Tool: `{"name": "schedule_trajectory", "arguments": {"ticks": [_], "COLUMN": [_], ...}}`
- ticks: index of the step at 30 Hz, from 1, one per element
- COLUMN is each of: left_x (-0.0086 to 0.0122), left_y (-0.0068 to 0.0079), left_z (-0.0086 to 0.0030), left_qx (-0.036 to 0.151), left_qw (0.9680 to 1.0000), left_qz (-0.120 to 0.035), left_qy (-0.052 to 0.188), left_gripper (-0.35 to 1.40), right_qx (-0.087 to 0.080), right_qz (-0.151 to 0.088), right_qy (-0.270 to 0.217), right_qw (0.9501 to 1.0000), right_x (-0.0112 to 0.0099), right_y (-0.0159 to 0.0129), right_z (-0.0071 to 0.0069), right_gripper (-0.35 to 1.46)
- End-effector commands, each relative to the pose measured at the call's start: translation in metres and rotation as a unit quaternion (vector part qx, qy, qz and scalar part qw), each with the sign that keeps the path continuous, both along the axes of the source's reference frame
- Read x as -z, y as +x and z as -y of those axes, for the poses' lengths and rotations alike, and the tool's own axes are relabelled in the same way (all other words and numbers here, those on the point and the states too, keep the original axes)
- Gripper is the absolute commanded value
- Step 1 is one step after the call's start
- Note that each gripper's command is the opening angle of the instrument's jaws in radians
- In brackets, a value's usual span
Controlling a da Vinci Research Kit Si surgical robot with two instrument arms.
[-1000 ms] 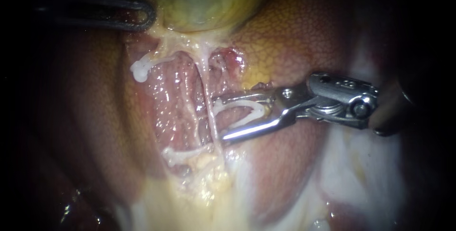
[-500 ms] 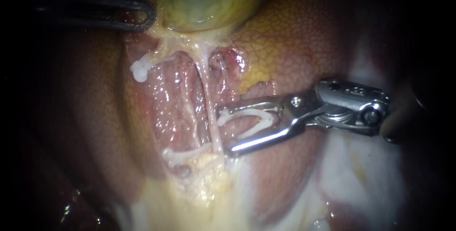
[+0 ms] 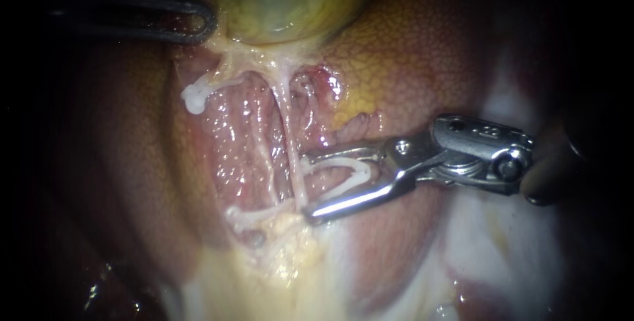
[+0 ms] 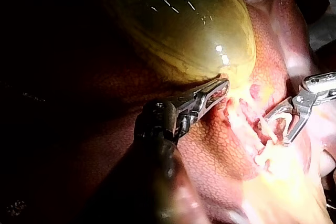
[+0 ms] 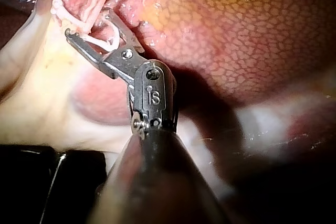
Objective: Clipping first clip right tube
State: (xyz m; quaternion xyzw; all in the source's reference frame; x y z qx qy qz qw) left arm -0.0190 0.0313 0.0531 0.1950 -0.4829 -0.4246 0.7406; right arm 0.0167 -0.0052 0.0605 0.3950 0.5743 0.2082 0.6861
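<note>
The right instrument came in from the right of the endoscope frame, below the centre. Its hand stood spread wide, yet it held a white clip, one jaw lying against each leg of it. The two tips reached the right tube, a thin pale strand running down from the gallbladder across the raw pink bed at the centre. Whether the tube lay fully inside the clip could not be told. The left instrument entered at the upper left, and its hand was closed on the pale fringe of the gallbladder's neck. Mottled liver filled the upper right.
</note>
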Motion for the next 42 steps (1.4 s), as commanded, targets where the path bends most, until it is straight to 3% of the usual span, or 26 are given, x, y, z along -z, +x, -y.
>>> {"name": "schedule_trajectory", "arguments": {"ticks": [1, 15, 26, 31, 42], "left_x": [0.0000, 0.0000, 0.0000, 0.0000, 0.0000], "left_y": [0.0000, 0.0000, 0.0000, 0.0000, 0.0000], "left_z": [0.0000, 0.0000, 0.0000, 0.0000, 0.0000], "left_qx": [0.000, 0.000, 0.000, 0.000, 0.000], "left_qw": [1.0000, 1.0000, 1.0000, 1.0000, 1.0000], "left_qz": [0.000, 0.000, 0.000, 0.000, 0.000], "left_qy": [0.000, 0.000, 0.000, 0.000, 0.000], "left_gripper": [-0.35, -0.35, -0.35, -0.35, -0.35], "right_qx": [0.004, 0.011, 0.030, 0.040, 0.041], "right_qz": [0.000, -0.076, -0.135, -0.147, -0.142], "right_qy": [0.003, 0.040, 0.060, 0.064, 0.075], "right_qw": [1.0000, 0.9962, 0.9886, 0.9863, 0.9861], "right_x": [0.0000, 0.0019, 0.0052, 0.0058, 0.0053], "right_y": [0.0002, 0.0029, 0.0030, 0.0030, 0.0035], "right_z": [0.0001, 0.0018, 0.0020, 0.0019, 0.0012], "right_gripper": [0.50, 0.49, 0.46, 0.42, 0.17]}}
